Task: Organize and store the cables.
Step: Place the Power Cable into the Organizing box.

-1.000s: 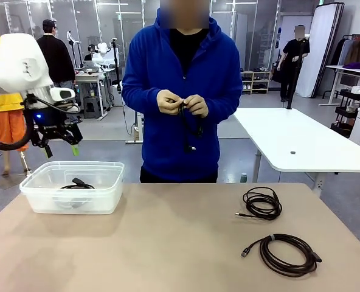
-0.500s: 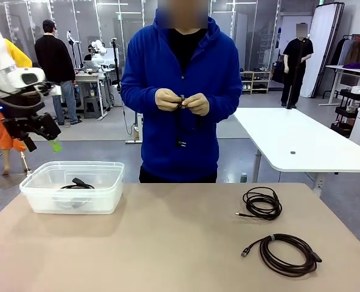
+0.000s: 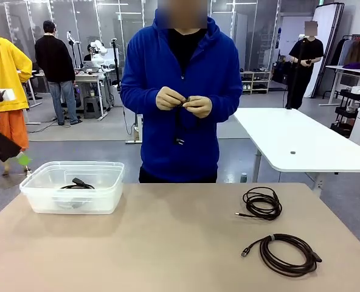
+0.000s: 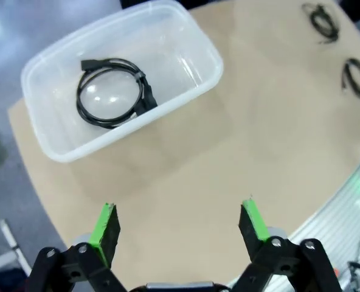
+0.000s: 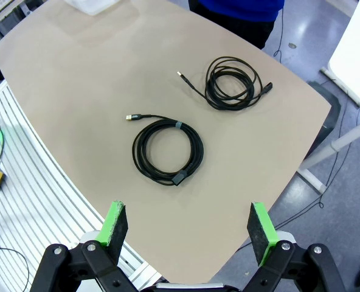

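The table [image 3: 168,243] is a matte tan slab with rounded corners. At its left end sits a tub [image 4: 58,152] of clear, slightly frosted plastic, rectangular with soft corners and a rolled rim. A thin glossy black coil [image 4: 110,100] lies flat on the tub's floor, with a blocky connector resting across its loop. Two more cables lie on the bare table toward the right, well apart from the tub. The far coil [image 3: 262,202] is loosely wound thin black cord with one straight tail ending in a small plug. The near coil [image 3: 287,254] is thicker, dark brown and neatly round, cinched by a pale band, and its tail ends in a gold-tipped connector [image 5: 129,115]. Across the table a person in a blue fleece hoodie pinches a black cord [image 3: 180,125] between both hands [image 3: 183,101] at chest height, and its plug dangles below. The left gripper [image 4: 177,210] hangs above the table's edge near the tub, jaws spread wide and empty. The right gripper [image 5: 186,210] hangs high over the two loose coils, also wide and empty. Both grippers have bright green pads on black fingers.
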